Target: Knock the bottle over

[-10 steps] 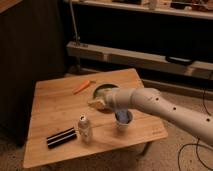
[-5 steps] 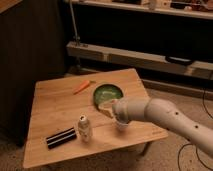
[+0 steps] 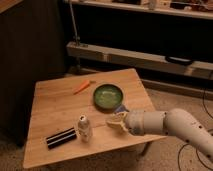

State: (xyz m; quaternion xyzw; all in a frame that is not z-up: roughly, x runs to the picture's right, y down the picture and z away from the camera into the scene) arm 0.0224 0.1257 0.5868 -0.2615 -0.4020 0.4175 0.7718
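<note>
Wooden table (image 3: 50, 102) on a speckled floor, seen from above and in front. Toward its front edge, a little left of centre: the bottle (image 3: 83, 128), small, slim, whitish and translucent. Stands upright, not yet knocked over. Just left of it, near but apart: a black bar-shaped object (image 3: 61, 138) with a pale stripe along its length, lying flat at an angle to the table edge.

Entering from the lower right: a thick white arm (image 3: 172, 125), stretched well above the front right part of the table. At its end, the gripper (image 3: 116, 123), pale yellowish, pointing left toward the bottle. Sits to the right of the bottle, near it, with a strip of bare tabletop between the two; no contact. Open or closed: cannot tell.

Just behind the gripper, a bit of blue (image 3: 120, 108), mostly hidden; cannot tell what it belongs to. Farther back, right of centre, a round green plate (image 3: 107, 96). Left of the plate, toward the back edge, an orange carrot (image 3: 81, 86), lying slantwise. Behind the table, long metal rack shelves (image 3: 135, 56) against a dark background.
</note>
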